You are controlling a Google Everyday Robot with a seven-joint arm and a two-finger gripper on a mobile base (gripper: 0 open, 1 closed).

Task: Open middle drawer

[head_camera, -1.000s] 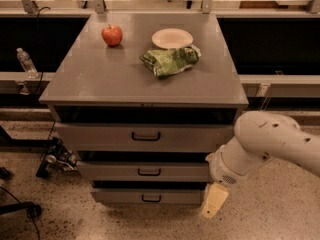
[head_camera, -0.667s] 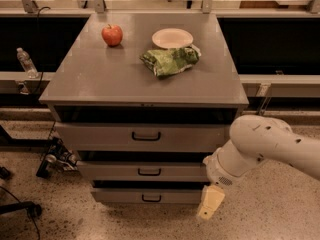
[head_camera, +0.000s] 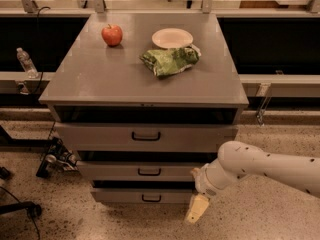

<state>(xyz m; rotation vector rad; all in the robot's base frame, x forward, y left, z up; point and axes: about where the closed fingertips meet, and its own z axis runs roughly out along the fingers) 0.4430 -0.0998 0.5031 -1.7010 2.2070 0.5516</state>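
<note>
1. The middle drawer (head_camera: 115, 171) is the second of three grey fronts on the cabinet, low and wide. Its small black pull handle (head_camera: 149, 172) sits at the centre of the front. It appears not yet drawn out, though the steep downward view makes that hard to judge.
2. The gripper (head_camera: 197, 209) hangs low and to the right of that handle, apart from it. It is by the right end of the lowest drawer (head_camera: 130, 196), pointing down toward the floor. Whether it is released or clenched cannot be told, and it holds nothing visible.
3. The white arm (head_camera: 260, 169) enters from the right edge, and its wrist covers the right end of the middle front.
4. Judged from this, the step in hand is the approach: no contact with the handle yet.
5. The next move probably calls for lifting and swinging the gripper left to handle height. It must hook the small pull, not the taller top drawer (head_camera: 90, 136) with its bigger handle, then pull straight outward.
6. On the cabinet top (head_camera: 100, 84) lie a red apple (head_camera: 112, 34), a white plate (head_camera: 172, 38) and a crumpled green bag (head_camera: 169, 60) just beside the plate. A water bottle (head_camera: 25, 61) stands at far left.
</note>
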